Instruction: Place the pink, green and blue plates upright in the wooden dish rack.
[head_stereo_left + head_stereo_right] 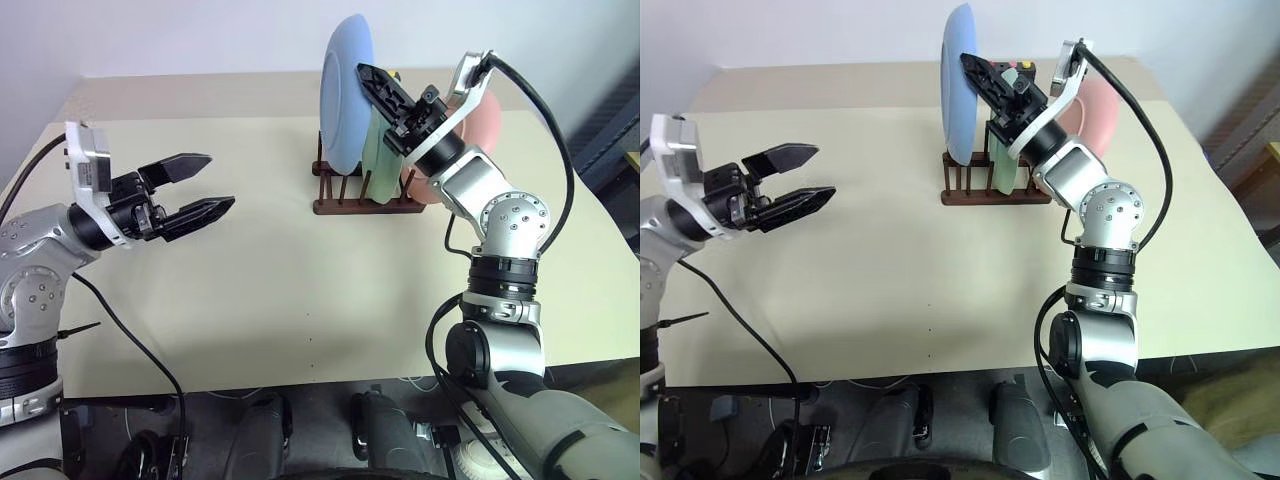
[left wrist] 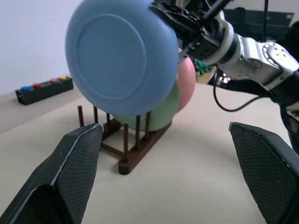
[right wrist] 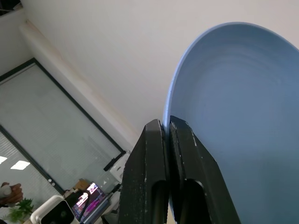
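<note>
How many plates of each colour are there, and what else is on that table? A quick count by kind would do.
Blue plate, held at its rim by the right pincer: 1
Green plate, standing in the rack: 1
Pink plate, standing in the rack: 1
Wooden dish rack: 1
Black box with coloured buttons: 1
Total: 5 things, 3 of them plates

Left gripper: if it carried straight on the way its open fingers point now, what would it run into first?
Most likely the blue plate that the right gripper pinches above the wooden dish rack; depth is hard to judge.
</note>
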Robot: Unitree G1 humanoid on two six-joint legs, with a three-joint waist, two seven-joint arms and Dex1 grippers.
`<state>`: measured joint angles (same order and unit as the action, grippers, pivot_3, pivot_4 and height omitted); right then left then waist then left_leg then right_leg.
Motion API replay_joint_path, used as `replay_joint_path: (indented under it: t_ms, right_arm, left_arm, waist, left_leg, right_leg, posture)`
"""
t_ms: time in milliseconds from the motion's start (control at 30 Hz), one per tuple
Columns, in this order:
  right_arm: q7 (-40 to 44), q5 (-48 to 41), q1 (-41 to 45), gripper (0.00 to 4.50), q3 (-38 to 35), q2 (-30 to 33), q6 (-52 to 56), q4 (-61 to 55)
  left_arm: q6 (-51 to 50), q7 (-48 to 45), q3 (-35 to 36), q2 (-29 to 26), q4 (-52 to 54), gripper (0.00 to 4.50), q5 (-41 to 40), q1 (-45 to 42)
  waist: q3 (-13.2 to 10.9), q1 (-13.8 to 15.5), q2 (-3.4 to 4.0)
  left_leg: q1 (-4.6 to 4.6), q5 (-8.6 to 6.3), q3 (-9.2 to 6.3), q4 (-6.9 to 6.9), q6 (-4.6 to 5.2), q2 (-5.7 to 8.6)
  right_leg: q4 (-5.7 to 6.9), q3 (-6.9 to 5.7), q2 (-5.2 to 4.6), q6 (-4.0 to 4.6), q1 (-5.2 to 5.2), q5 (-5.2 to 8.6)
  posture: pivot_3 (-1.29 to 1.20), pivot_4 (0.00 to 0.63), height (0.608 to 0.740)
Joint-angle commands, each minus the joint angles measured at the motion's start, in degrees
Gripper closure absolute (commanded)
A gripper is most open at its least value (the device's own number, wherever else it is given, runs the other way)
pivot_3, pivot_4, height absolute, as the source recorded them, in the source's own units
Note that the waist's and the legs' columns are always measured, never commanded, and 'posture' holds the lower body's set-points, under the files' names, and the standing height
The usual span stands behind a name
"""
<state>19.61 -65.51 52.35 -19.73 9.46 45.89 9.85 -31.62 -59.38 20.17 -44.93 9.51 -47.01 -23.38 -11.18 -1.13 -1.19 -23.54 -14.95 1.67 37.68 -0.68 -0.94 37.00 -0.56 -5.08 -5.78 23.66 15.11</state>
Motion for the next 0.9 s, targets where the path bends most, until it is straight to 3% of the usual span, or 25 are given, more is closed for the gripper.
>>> replay_joint_path:
  t_ms: [33, 900]
  right_arm:
    - [0.8, -0.23, 0.99, 4.5, -1.15, 0.5, -0.8, 0.15]
    - [1.57, 3.86, -0.82, 4.5, 0.25, -0.08, 0.64, 3.65]
  left_arm:
    - [0.61, 0.27, 2.22, -0.24, 0.86, 0.07, -1.57, -1.05]
    - [0.49, -0.33, 1.54, -0.36, 1.77, 0.07, -1.08, -0.34]
  waist:
    - [0.0, 0.01, 0.0]
    - [0.0, 0.0, 0.0]
  left_leg:
    - [0.0, 0.0, 0.0, 0.0, 0.0, 0.0]
    - [0.0, 0.0, 0.0, -0.01, 0.0, 0.0]
  right_leg:
    - [0.0, 0.0, 0.0, 0.0, 0.0, 0.0]
    - [0.0, 0.0, 0.01, 0.0, 0.0, 0.0]
  posture:
    - [0.0, 0.15, 0.74]
    - [0.0, 0.15, 0.74]
